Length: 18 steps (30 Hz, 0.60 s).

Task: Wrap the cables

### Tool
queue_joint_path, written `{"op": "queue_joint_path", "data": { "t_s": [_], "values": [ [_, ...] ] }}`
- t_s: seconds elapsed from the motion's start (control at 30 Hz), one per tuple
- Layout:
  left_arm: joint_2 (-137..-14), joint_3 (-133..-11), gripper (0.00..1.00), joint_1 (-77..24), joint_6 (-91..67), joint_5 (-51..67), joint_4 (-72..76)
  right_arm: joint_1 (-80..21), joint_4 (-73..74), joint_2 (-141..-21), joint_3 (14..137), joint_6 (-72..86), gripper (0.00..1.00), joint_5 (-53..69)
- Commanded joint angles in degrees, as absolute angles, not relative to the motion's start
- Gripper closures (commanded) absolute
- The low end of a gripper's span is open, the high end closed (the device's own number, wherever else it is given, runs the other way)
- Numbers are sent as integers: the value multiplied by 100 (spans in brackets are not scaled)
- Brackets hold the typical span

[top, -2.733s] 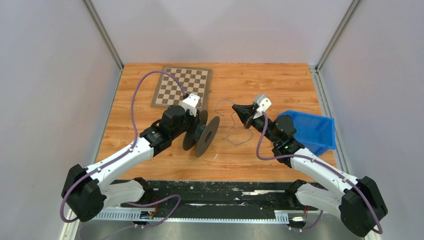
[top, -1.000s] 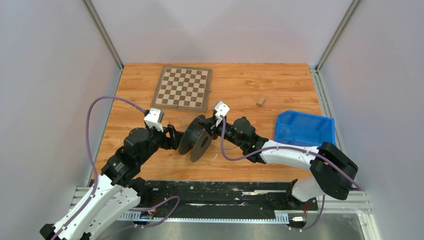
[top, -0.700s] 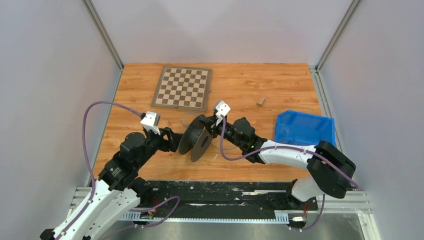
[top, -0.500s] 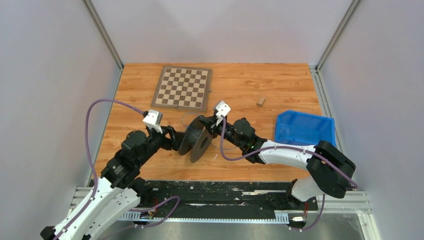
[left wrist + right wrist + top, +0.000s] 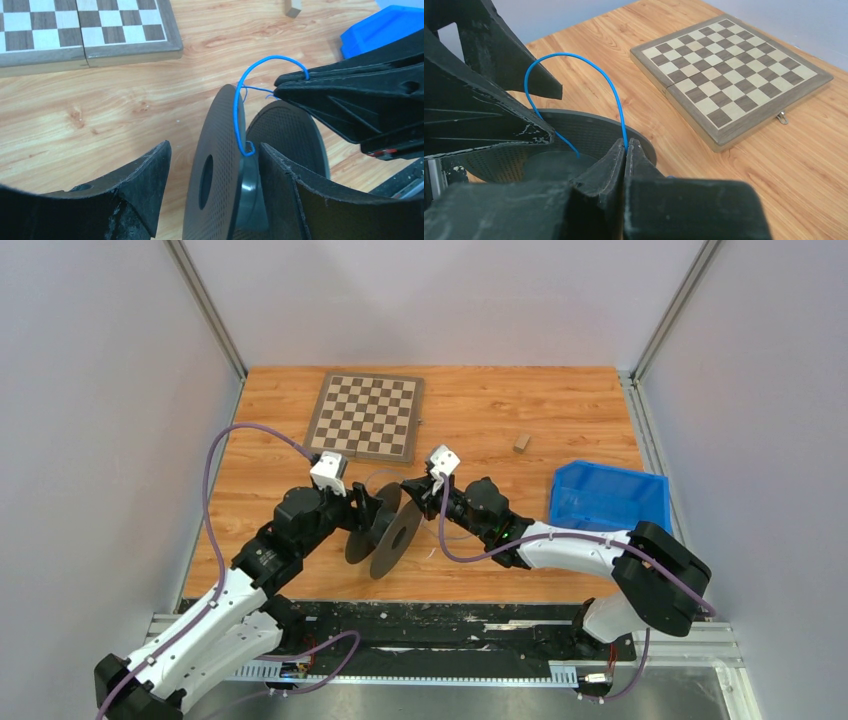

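A black spool [image 5: 385, 530] stands on edge at mid-table. My left gripper [image 5: 365, 513] is open and straddles its near flange [image 5: 215, 170]; the right finger [image 5: 280, 190] sits between the two flanges, and a gap shows beside the left finger [image 5: 150, 190]. The cable is very thin, blue in the wrist views. It arcs [image 5: 260, 62] from the spool's hub to my right gripper [image 5: 277, 85]. My right gripper [image 5: 626, 145] is shut on the cable [image 5: 574, 60] just over the spool's rim [image 5: 589, 130], and in the top view [image 5: 408, 485] it is at the spool's far side.
An unfolded chessboard [image 5: 365, 416] lies at the back left. A blue bin [image 5: 610, 498] sits at the right and a small wooden block [image 5: 521, 443] behind it. A faint cable loop [image 5: 440, 536] lies under the right arm.
The left arm has swung forward and right, and its gripper now straddles the spool's flange. The spool has shifted slightly toward the near edge. The right gripper has stayed at the spool with the cable.
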<state>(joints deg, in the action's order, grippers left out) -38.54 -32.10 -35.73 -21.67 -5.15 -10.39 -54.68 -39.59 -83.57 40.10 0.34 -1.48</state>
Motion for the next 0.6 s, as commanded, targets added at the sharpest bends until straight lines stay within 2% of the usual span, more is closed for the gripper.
{"op": "queue_joint_path", "data": {
  "t_s": [0.0,0.3,0.57],
  "values": [
    [-3872,-3119,29,-3551,-2249,-793,-794,-5482,-4040,-8199,3936,29,100,-117],
    [-3814,-2983,48,-3553,-2309,-703,-961,-5492,-4133,-8294,3909,124,100,306],
    [-3634,-2948,56,-3559,-2344,-450,-1310,-5524,-4488,-8403,3689,357,100,458]
  ]
}}
